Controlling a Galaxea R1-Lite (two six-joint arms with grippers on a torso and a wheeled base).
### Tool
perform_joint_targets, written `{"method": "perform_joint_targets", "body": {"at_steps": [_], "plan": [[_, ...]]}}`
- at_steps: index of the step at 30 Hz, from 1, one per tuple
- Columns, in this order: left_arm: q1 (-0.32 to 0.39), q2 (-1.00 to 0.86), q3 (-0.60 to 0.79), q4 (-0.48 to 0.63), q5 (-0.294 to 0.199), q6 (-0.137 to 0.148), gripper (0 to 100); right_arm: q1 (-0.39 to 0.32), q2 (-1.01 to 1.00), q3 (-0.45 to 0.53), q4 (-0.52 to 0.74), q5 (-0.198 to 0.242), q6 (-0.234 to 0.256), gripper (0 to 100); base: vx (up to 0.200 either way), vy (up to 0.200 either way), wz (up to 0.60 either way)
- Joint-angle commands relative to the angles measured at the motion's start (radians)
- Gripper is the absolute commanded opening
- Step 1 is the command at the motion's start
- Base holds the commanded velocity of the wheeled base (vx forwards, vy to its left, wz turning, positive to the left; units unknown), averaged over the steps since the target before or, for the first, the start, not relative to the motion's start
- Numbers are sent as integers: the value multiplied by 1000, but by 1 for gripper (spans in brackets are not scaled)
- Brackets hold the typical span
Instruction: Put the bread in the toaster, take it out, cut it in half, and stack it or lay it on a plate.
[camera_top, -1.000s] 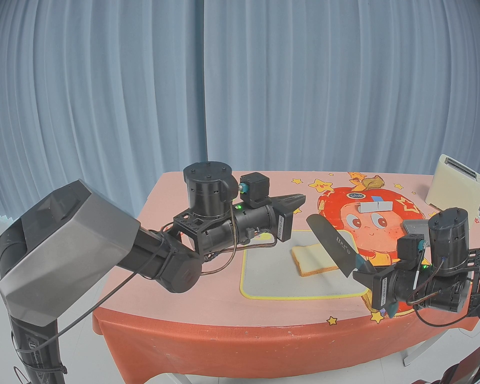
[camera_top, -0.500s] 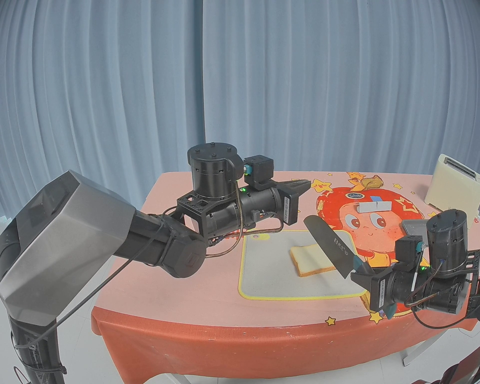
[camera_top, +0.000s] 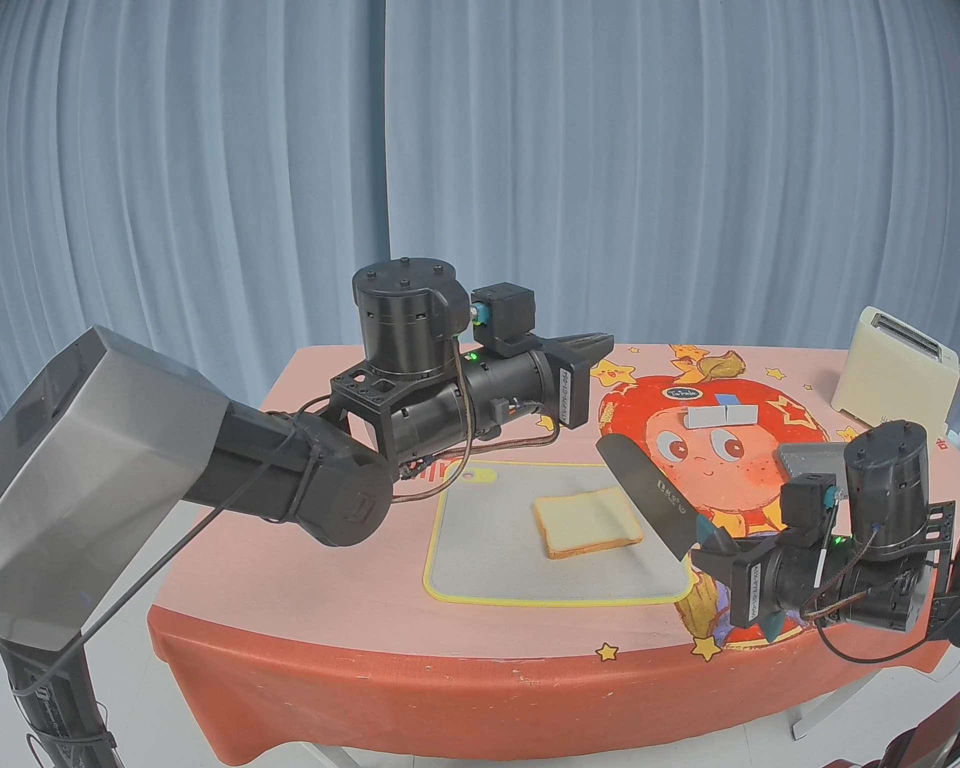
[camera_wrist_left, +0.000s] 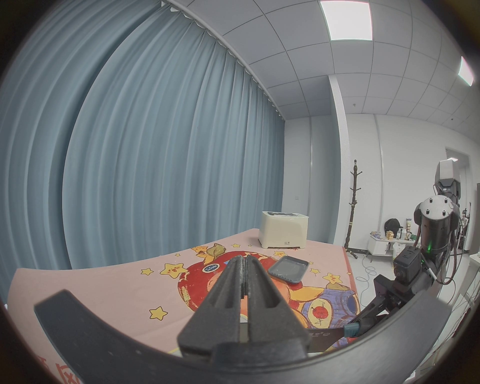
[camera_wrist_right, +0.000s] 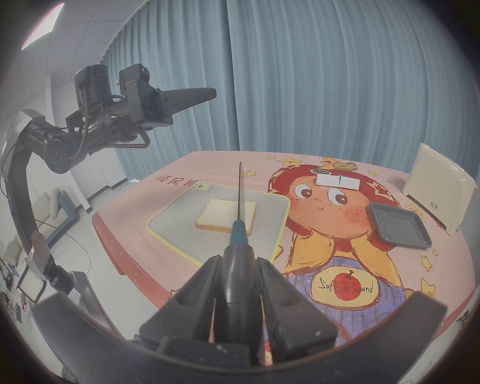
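Since a second earlier the head camera had swung, sliding the whole scene left, and the left arm had lifted higher over the table.

Nearest, at the right edge, the right gripper (camera_top: 716, 547) tilted downward, clamped on the teal handle of a dark broad-bladed knife (camera_top: 650, 490). The blade slanted up and left above the right side of the bread. The pale square slice of bread (camera_top: 588, 522) lay flat on a grey, yellow-rimmed cutting board (camera_top: 480, 550) atop the matte salmon cartoon-print tablecloth (camera_top: 300, 600).

Farther back, the left gripper (camera_top: 598, 346) hung horizontal above the board's far edge, its black fingers pressed together on nothing. Far right sat a dark grey rectangular tray (camera_top: 810, 460), and beyond it a smooth cream toaster (camera_top: 893, 370).
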Motion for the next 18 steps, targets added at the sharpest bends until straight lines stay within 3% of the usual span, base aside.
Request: {"method": "perform_joint_targets", "body": {"at_steps": [1, 3, 5, 13, 15, 18], "plan": [[3, -26, 60, -7, 21, 39, 0, 41, 45, 1, -30, -1, 6, 0, 0, 0, 0], [3, -44, 115, -12, 44, 58, 0, 61, 56, 5, -56, -5, 6, 0, 0, 0, 0], [2, -85, 182, -10, 90, 58, 0, 70, 64, 8, -85, -14, 8, 0, 0, 0, 0], [22, -89, 153, 23, 95, 65, 0, 86, 90, 10, -102, -24, 8, 0, 0, 0, 0], [23, -79, 93, 112, 95, 111, 0, 96, 91, 8, -102, -22, 9, 0, 0, 0, 0], [26, -52, 58, 149, 92, 140, 0, 106, 94, 8, -102, -22, 12, 0, 0, 0, 0]]}}
